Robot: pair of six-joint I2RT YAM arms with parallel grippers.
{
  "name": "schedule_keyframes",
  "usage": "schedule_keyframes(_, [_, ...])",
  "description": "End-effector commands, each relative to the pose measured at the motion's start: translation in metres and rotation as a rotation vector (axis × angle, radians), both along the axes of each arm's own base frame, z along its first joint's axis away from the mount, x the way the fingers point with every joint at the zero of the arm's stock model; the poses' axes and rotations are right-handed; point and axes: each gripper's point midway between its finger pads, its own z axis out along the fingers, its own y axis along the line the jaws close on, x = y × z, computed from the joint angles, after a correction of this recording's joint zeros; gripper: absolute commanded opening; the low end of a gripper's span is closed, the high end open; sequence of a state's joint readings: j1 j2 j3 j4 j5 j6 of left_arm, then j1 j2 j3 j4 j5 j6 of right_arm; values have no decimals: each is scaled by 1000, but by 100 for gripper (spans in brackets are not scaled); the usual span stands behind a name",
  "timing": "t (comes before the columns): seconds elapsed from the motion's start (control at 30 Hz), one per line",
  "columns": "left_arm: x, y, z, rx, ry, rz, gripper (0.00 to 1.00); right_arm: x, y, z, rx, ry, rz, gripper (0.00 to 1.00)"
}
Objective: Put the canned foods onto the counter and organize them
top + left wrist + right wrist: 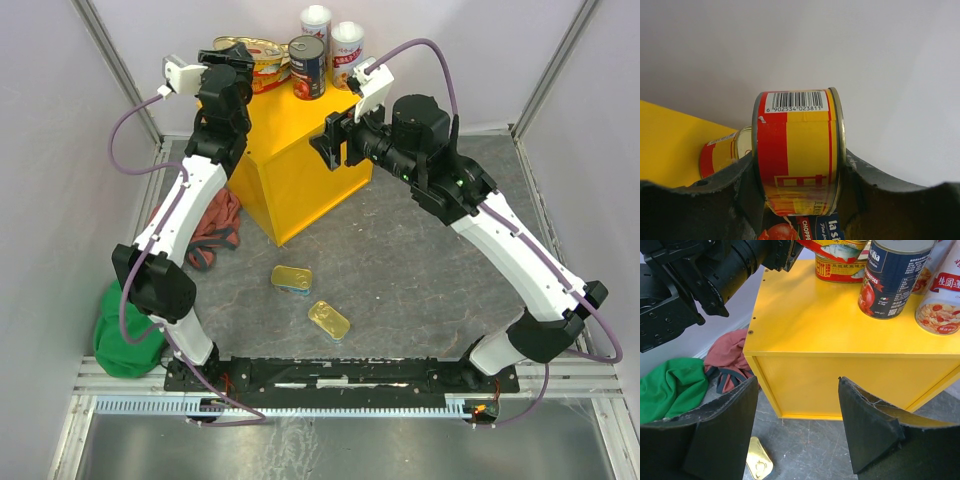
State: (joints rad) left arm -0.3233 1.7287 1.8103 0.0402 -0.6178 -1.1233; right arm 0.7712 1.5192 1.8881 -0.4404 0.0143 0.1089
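Two barcodes, left-wrist view | left tool clamps oval tin | right tool spread, empty

Grey floor: yellow counter, near gold tin, far gold tin, red cloth (green cloth).

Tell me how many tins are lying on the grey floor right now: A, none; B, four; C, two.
C: the top view shows exactly two on the grey floor, the far gold tin and the near gold tin, both in front of the yellow box.
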Motion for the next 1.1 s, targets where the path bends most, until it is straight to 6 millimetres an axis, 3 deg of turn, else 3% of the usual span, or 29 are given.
schedule_keyframes(0.0, [-16, 6, 15, 32, -8, 15, 57, -4, -5, 26, 65, -55, 6, 73])
schedule_keyframes(0.57, [-6, 9, -4, -11, 21, 18, 58, 2, -6, 24, 65, -50, -4, 73])
schedule_keyframes(1.07, [10, 7, -4, -95, -26, -30, 60, 6, -5, 23, 61, -48, -7, 73])
